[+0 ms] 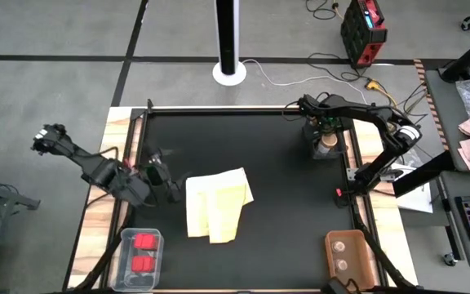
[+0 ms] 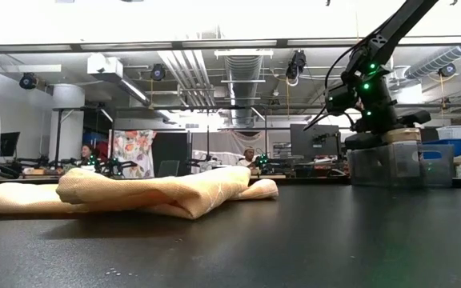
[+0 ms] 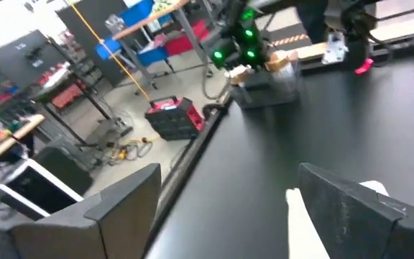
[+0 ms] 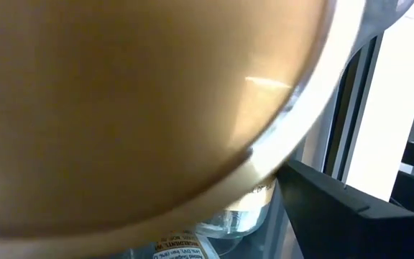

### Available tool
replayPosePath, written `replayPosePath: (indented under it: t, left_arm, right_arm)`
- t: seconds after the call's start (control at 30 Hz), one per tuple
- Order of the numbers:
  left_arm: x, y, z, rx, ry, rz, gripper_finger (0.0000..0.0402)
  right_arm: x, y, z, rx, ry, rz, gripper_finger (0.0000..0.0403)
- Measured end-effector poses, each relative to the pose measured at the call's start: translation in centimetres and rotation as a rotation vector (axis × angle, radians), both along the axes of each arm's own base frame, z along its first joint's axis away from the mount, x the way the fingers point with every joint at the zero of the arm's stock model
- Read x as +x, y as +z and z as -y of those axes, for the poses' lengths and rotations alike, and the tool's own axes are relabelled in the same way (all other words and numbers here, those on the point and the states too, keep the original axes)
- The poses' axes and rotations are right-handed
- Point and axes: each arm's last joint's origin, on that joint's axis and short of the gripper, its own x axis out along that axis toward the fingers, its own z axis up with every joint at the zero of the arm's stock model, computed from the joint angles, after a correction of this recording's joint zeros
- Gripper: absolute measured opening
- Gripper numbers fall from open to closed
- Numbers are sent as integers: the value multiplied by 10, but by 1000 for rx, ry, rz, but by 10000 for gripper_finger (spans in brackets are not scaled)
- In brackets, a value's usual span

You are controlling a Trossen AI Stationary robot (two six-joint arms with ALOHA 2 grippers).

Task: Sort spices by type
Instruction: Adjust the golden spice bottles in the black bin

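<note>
Right end effector [image 1: 326,135] reaches down, gripping a tan-topped jar [image 1: 326,148] (left arm moving near the yellow cloth).

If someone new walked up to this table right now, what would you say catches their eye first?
Probably the folded yellow cloth lying mid-table. Next, the right pincer reaching down into a clear bin at the far right edge, where a jar with a tan top sits. Then the two red blocks in the clear tray at the near left corner.
</note>
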Motion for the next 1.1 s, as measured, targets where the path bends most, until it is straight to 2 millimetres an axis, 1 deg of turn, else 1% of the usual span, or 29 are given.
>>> replayPosePath:
  t: [0.13, 0.27, 0.33, 0.4, 0.47, 0.57, 0.7, 0.87, 1.0, 1.1]
  left_arm:
    - [6, -17, 10, -36, -25, -25, 311]
    - [9, -34, 23, -32, -56, -58, 311]
    - [13, -38, 27, -42, -98, -72, 311]
    - [17, -42, 31, -83, -193, -101, 311]
    - [23, -43, 35, -104, -257, -81, 311]
    - [28, -46, 39, -107, -288, -59, 311]
    - [32, -56, 42, -107, -289, -59, 311]
    - [32, -59, 42, -75, -286, -69, 311]
    - [29, -55, 37, 51, -206, -76, 311]
    - [25, -54, 31, 162, -109, -104, 311]
  right_arm:
    - [-1, 12, -1, -38, 1, 30, 237]
    - [-3, 21, -3, -64, 9, 54, 238]
    - [-3, 23, -4, -72, 13, 62, 242]
    - [-3, 23, -3, -71, 33, 63, 246]
    - [-3, 21, -4, -70, 56, 63, 249]
    - [-3, 22, -4, -66, 67, 62, 252]
    - [-4, 29, -5, -26, 60, 58, 264]
    - [-2, 43, -4, -11, 57, 58, 292]
    - [0, 49, -1, -24, 54, 67, 311]
    - [0, 49, -1, -27, 54, 70, 314]
